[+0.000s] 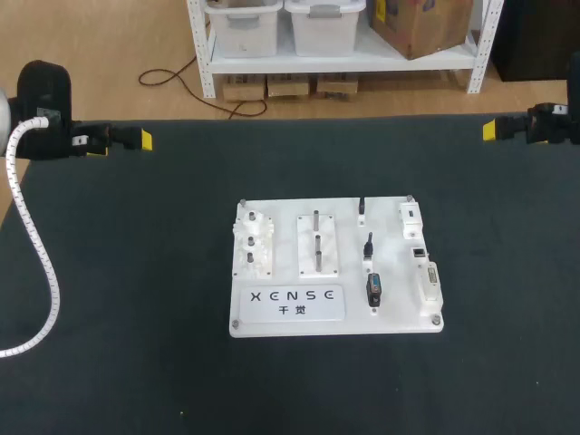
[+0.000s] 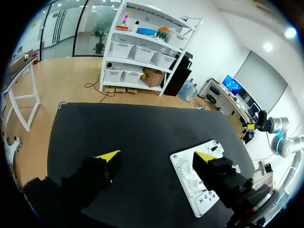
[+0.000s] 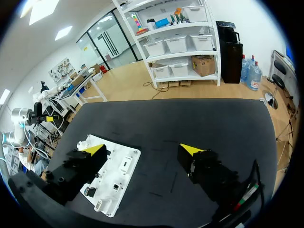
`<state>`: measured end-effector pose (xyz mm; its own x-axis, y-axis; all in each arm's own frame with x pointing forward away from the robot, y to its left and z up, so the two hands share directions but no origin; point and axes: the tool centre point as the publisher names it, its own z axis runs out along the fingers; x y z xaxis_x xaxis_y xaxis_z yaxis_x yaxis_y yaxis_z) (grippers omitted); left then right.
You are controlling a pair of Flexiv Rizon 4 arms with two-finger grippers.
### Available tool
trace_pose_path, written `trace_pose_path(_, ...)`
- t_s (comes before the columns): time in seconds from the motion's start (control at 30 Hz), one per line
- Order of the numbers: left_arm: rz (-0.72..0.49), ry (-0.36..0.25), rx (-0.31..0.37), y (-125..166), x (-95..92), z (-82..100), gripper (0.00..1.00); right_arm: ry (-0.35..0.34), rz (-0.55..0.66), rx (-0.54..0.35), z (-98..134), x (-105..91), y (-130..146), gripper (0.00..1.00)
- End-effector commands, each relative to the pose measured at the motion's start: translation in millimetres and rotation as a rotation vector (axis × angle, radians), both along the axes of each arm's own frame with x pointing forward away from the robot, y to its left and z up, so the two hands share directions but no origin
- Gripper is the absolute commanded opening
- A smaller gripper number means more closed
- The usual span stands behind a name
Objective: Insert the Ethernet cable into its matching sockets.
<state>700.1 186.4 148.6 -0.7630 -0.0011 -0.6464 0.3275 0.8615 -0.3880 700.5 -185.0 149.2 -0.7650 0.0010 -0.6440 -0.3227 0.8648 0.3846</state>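
Print: a row of dark letters, two smaller characters beneath
On: white rectangular nameplate (image 1: 287,303), near left of the white plastic board (image 1: 396,304)

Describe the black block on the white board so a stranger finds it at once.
A white board lies on the black mat. Right of its centre, three dark parts line up front to back. The black block is nearest the robot, chunkier than the two thin ones.

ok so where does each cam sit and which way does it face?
Head: fixed above and behind, looking down on the black table and white socket board; left gripper and right gripper near the far edge.
Left wrist: on the left arm, looking along its open fingers, board off to the right.
Right wrist: on the right arm, looking along its open fingers, board off to the left.
Shared: all three show the board.
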Motion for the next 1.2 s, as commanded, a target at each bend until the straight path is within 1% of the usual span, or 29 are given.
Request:
trace_pose_path(0.03,0.004,0.004,0.006,-1,-0.3,1.2,1.00,0.001,-0.001,-0.002,1,-0.4,0,1.00)
trace_pose_path(0.53,0.004,0.004,0.006,-1,-0.3,1.2,1.00,0.001,-0.001,-0.002,1,-0.4,0,1.00)
trace_pose_path(0.63,-0.044,-0.025,0.023,-7,-0.1,4.8,1.00,0.001,-0.001,-0.002,1,-0.4,0,1.00)
trace_pose_path(0.8,-0.125,-0.073,0.031,-19,0.1,9.5,1.00,0.001,-0.001,-0.002,1,-0.4,0,1.00)
trace_pose_path(1.03,-0.275,-0.151,0.032,-38,-1.0,13.5,1.00,0.001,-0.001,-0.002,1,-0.4,0,1.00)
trace_pose_path(1.2,-0.380,-0.201,0.048,-52,-0.4,16.0,1.00,0.001,-0.001,-0.002,1,-0.4,0,1.00)
